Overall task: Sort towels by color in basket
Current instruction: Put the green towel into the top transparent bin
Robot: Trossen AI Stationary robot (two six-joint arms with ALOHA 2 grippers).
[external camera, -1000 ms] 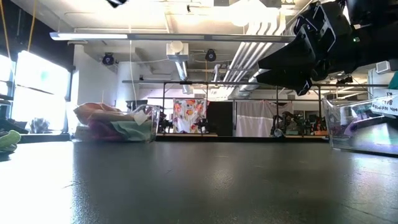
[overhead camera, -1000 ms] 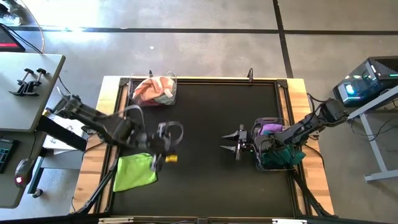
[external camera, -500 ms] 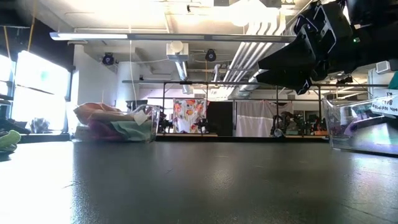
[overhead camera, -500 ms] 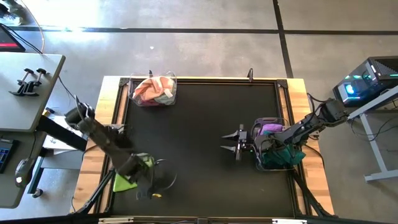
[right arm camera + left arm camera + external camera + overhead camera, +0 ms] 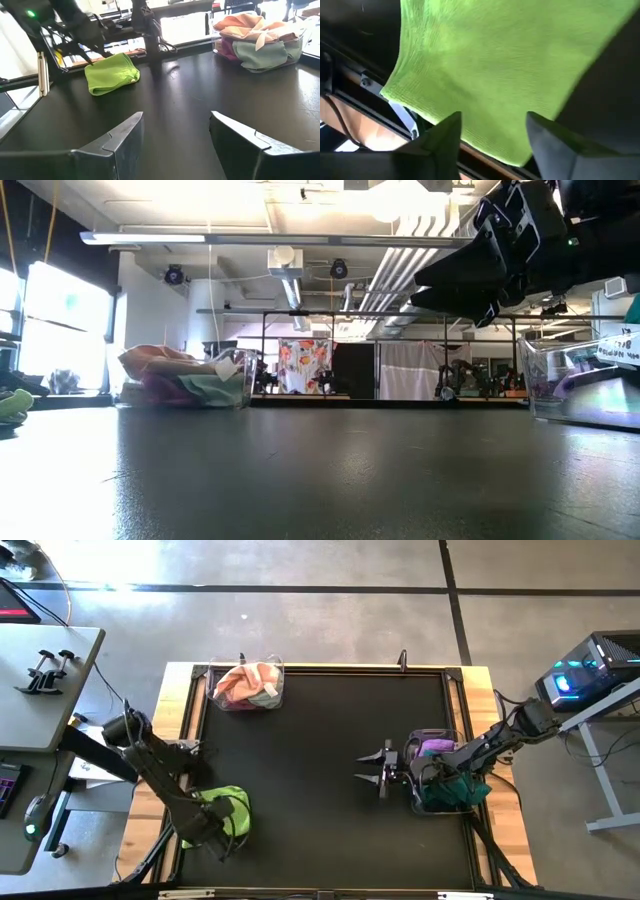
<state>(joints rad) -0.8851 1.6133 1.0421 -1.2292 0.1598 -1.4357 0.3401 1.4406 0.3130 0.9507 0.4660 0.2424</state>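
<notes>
Left gripper (image 5: 222,836) sits low over the lime towel (image 5: 226,816) at the mat's (image 5: 320,760) near-left corner, jaws apart with the cloth showing between the fingers (image 5: 440,145) – unclamped, I'd judge. The towel is soft, ribbed knit, lying crumpled but flattish. Right gripper (image 5: 372,769) waits mid-table, jaws apart, empty, just left of the clear bin (image 5: 445,802) of purple and teal cloths – dark colours together. The far-left bin (image 5: 247,687) holds peach and mint, the pale ones.

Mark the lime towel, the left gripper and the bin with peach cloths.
lime towel (image 5: 235,812), high view, bare right half of the cloth
left gripper (image 5: 492,132), left wrist view, midway between fingertips
bin (image 5: 295,56), right wrist view, clear front wall
</notes>
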